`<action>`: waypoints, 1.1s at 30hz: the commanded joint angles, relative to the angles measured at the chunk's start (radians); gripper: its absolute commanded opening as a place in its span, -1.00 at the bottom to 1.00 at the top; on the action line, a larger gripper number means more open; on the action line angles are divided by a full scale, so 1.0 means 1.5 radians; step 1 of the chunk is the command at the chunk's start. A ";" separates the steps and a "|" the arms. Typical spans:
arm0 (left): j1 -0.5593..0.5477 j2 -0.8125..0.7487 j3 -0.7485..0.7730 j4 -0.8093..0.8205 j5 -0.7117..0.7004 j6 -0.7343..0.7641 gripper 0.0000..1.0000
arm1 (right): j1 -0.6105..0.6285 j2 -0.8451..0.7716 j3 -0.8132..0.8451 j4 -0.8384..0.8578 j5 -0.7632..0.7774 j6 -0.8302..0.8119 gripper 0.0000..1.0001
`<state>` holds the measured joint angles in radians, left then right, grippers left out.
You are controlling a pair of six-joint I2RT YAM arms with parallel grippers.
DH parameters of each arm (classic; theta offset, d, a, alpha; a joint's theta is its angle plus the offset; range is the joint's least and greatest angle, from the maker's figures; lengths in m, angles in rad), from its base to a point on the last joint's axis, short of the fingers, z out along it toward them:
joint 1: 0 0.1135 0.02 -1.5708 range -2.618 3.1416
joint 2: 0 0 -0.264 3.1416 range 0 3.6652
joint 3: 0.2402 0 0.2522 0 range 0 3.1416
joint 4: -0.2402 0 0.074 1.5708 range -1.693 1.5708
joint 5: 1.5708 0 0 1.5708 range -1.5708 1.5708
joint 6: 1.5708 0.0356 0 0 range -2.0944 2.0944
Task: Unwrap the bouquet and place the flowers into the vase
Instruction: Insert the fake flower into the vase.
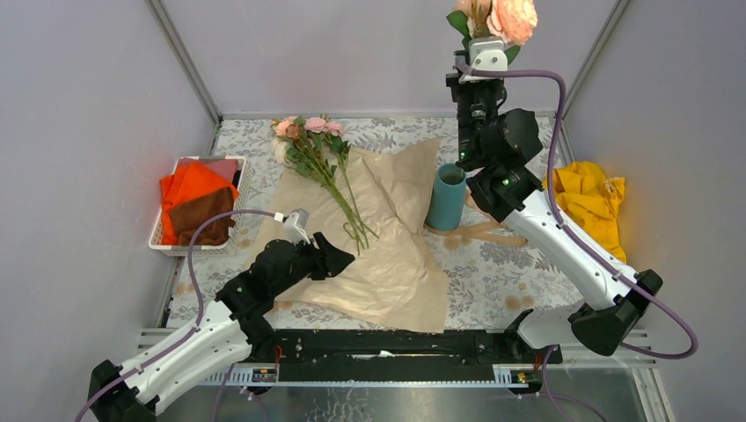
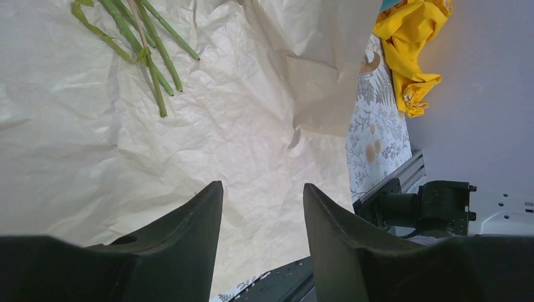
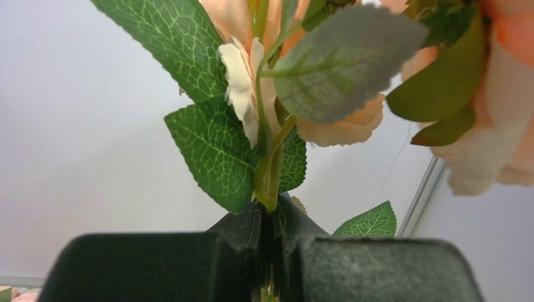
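Right gripper (image 3: 269, 236) high, clamped tight; left gripper (image 2: 262, 195) low, parted.

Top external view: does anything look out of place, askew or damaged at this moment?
Nothing damaged or spilled. The kraft paper lies open and crumpled with loose roses strewn across it, and tan ribbon trails by the upright vase. The right gripper clamps other roses high above.

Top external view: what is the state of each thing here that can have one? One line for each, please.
Crinkled tan kraft paper: unwrapped, spread open on the table.
Small teal cylindrical vase: upright, no flowers in it.
Loose pink roses with green stems: lying on the paper.
Peach roses: lifted, stems clamped.
Left gripper: open, empty.
Right gripper: shut on the peach roses.
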<state>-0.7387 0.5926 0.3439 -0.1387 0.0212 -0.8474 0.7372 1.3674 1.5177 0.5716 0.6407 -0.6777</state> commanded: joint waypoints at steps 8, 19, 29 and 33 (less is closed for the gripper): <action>-0.001 -0.012 0.006 -0.009 -0.029 -0.010 0.14 | -0.040 -0.027 0.023 -0.032 -0.039 0.121 -1.00; -0.001 -0.011 0.001 -0.006 -0.029 -0.010 0.14 | -0.078 -0.047 -0.056 -0.046 -0.050 0.207 -1.00; -0.001 -0.014 -0.005 -0.006 -0.031 -0.010 0.14 | -0.120 -0.041 -0.072 -0.082 -0.082 0.282 -1.00; -0.001 -0.013 -0.006 -0.003 -0.032 -0.009 0.14 | -0.133 -0.038 -0.094 -0.085 -0.095 0.301 -1.00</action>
<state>-0.7387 0.5793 0.3435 -0.1608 -0.0078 -0.8589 0.5575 1.3247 1.3983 0.4187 0.5396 -0.2817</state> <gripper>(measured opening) 0.569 0.063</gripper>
